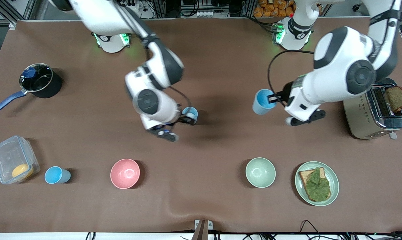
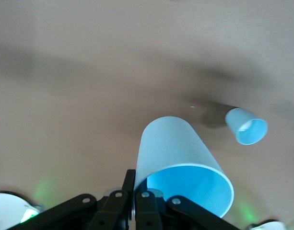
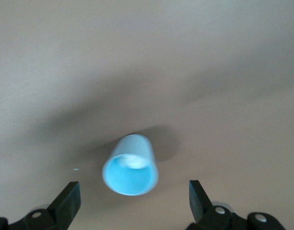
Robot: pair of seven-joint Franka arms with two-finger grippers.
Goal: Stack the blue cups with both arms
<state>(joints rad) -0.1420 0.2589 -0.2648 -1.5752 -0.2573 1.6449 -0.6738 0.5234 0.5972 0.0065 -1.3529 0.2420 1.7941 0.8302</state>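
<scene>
My left gripper (image 1: 275, 98) is shut on the rim of a light-blue cup (image 1: 263, 102) and holds it tilted above the table's middle, toward the left arm's end. In the left wrist view the fingers (image 2: 130, 184) pinch the wall of this cup (image 2: 178, 158). A smaller, paler blue cup (image 1: 190, 113) stands upright on the table near the middle and also shows in the left wrist view (image 2: 246, 126). My right gripper (image 1: 187, 119) is open and hangs well above this cup (image 3: 131, 165).
A third blue cup (image 1: 57, 175) stands beside a clear plastic container (image 1: 12, 163) near the front camera. A pink bowl (image 1: 125, 173), a pale green bowl (image 1: 260, 172) and a plate with a sandwich (image 1: 332, 195) stand along that edge. A black pot (image 1: 41, 81) and a toaster (image 1: 371, 115) stand at the table's ends.
</scene>
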